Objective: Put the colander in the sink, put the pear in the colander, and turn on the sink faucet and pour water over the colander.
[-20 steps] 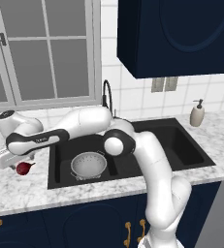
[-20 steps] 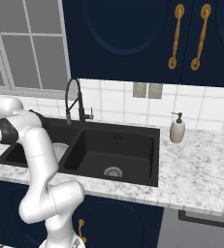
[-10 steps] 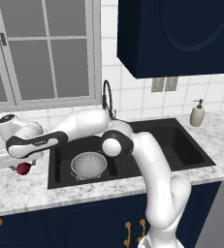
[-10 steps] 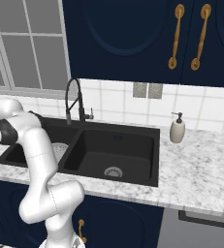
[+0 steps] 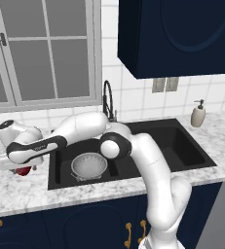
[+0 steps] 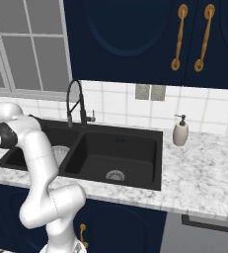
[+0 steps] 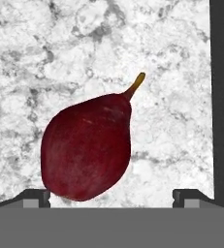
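Lower than before, my pincer (image 7: 111, 196) sat open, probably straddling one pear (image 7: 87, 147) on the table (image 7: 60, 58) beside one sink (image 7: 223, 97) edge.

Colander (image 5: 89, 166) in sink's (image 5: 182, 151) left basin

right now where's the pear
The pear lies on the marbled counter left of the sink, under the open hand.

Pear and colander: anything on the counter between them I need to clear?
Nothing loose. In the left base view, only bare marbled counter and the sink rim separate the pear from the colander.
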Robot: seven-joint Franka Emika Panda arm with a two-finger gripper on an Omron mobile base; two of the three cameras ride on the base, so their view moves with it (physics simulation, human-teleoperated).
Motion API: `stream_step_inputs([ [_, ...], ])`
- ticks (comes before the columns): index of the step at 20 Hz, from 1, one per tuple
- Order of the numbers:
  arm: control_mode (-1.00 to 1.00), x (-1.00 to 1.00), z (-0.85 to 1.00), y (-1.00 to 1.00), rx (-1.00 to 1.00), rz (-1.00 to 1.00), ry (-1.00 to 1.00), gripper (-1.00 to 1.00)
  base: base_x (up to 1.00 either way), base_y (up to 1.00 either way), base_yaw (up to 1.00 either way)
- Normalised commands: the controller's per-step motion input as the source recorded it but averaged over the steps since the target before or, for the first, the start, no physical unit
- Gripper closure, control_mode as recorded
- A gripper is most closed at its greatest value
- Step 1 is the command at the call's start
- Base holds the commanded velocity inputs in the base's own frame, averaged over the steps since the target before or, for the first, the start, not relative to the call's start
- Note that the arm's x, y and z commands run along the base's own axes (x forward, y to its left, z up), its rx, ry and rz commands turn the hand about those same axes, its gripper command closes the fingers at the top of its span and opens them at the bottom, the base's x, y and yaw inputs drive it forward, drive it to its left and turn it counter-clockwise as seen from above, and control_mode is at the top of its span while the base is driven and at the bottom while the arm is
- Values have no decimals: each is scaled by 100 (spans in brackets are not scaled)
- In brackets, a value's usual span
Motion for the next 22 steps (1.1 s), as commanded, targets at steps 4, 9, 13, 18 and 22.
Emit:
stream_step_inputs([
  [4, -100, 5, -1, 6, -4, -13, 0, -100, 0, 0, 0],
  [9, -100, 2, 0, 16, -5, -14, 0, -100, 0, 0, 0],
  [13, -100, 0, 0, 5, -2, -12, 0, -100, 0, 0, 0],
  [18, -100, 0, 0, 0, 0, -5, 0, -100, 0, 0, 0],
  [22, -100, 2, 0, 0, 0, -3, 0, -100, 0, 0, 0],
])
